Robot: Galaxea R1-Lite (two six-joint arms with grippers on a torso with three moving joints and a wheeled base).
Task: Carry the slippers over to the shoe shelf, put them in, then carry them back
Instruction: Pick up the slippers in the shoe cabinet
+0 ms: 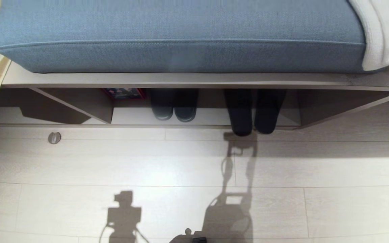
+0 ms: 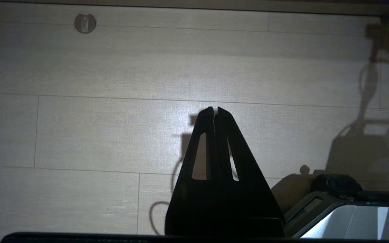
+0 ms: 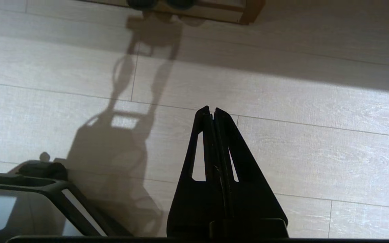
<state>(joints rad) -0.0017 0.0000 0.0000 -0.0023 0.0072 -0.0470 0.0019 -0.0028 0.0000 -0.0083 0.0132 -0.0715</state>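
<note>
The slippers (image 1: 253,114), a black pair, lie side by side in the shoe shelf (image 1: 211,118), to the right of its middle. Their near ends stick out over the shelf's front edge onto the floor. Those ends also show at the far edge of the right wrist view, slippers (image 3: 160,3), beside the shelf's front board (image 3: 221,15). My left gripper (image 2: 215,108) is shut and empty, high over bare floor. My right gripper (image 3: 212,108) is likewise shut and empty, well short of the slippers. Neither arm shows in the head view.
A shorter dark pair with pale grey tips (image 1: 173,108) sits left of the slippers, next to a red box (image 1: 123,92). A slanted divider (image 1: 89,101) stands further left. Above lie a blue cushion (image 1: 181,33) and white blanket (image 1: 383,30). A round floor fitting (image 1: 54,137) lies front left.
</note>
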